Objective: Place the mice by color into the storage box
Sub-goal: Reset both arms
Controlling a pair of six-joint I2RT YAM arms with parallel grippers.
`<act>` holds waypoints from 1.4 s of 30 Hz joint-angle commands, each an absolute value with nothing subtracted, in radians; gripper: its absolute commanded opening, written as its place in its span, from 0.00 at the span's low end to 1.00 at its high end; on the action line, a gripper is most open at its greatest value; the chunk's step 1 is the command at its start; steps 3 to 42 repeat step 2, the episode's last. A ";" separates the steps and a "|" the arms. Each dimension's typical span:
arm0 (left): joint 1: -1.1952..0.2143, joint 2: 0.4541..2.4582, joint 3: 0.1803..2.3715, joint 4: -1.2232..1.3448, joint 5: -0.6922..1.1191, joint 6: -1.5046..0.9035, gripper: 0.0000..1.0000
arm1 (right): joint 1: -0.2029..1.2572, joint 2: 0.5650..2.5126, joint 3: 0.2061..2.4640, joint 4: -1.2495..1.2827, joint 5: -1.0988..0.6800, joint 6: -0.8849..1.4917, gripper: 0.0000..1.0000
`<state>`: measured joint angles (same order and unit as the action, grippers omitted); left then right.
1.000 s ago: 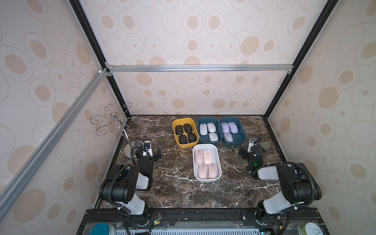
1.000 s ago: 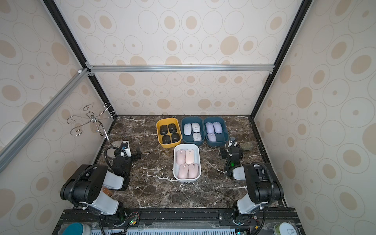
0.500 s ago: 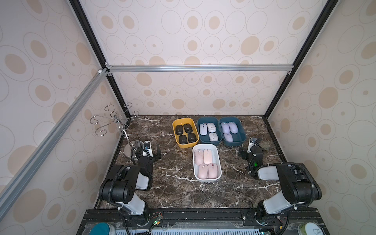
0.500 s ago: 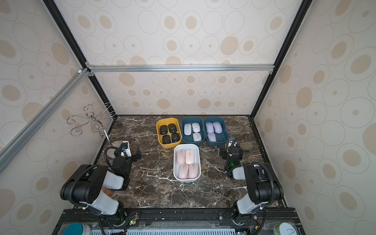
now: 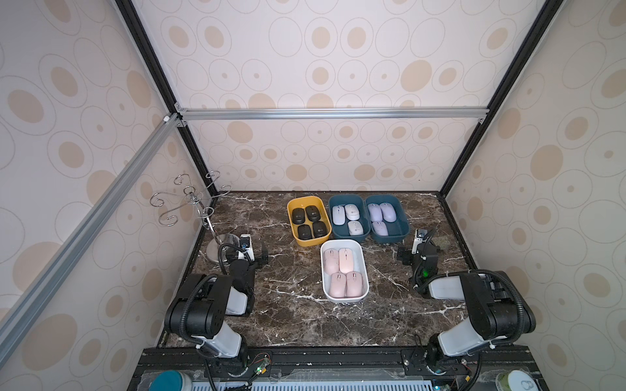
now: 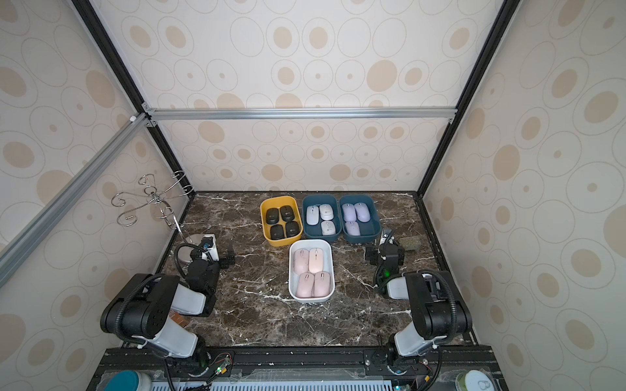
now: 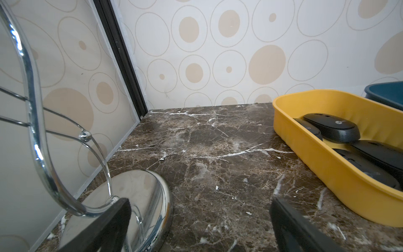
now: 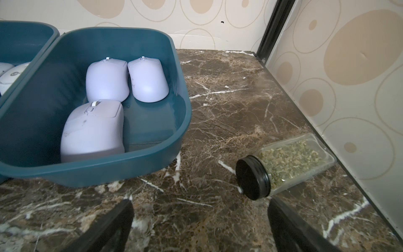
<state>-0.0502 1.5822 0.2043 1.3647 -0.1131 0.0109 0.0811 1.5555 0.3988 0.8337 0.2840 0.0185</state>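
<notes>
Marble worktop (image 5: pixel 294 321), mice (image 5: pixel 345 260) binned by colour. Left end effector (image 7: pixel 199 205), right end effector (image 8: pixel 200 204) gape empty, flanking white bin (image 5: pixel 343 299).

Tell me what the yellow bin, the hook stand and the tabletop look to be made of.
Yellow bin: likely moulded plastic, matte, with soft rounded rim and even colour. Hook stand: polished chromed metal; its base shows mirror reflections. Tabletop: dark brown marble look with white veins; real stone or a printed laminate, cannot tell.
</notes>
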 commanded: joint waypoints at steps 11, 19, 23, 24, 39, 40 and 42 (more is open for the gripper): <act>-0.037 1.583 0.224 1.362 -0.100 -0.003 1.00 | 0.079 1.541 0.405 0.835 0.278 0.023 0.98; -0.037 1.583 0.224 1.362 -0.100 -0.003 1.00 | 0.079 1.541 0.405 0.835 0.278 0.023 0.98; -0.037 1.583 0.224 1.362 -0.100 -0.003 1.00 | 0.079 1.541 0.405 0.835 0.278 0.023 0.98; -0.037 1.583 0.224 1.362 -0.100 -0.003 1.00 | 0.079 1.541 0.405 0.835 0.278 0.023 0.98; -0.037 1.583 0.224 1.362 -0.100 -0.003 1.00 | 0.079 1.541 0.405 0.835 0.278 0.023 0.98; -0.037 1.583 0.224 1.362 -0.100 -0.003 1.00 | 0.079 1.541 0.405 0.835 0.278 0.023 0.98; -0.037 1.583 0.224 1.362 -0.100 -0.003 1.00 | 0.079 1.541 0.405 0.835 0.278 0.023 0.98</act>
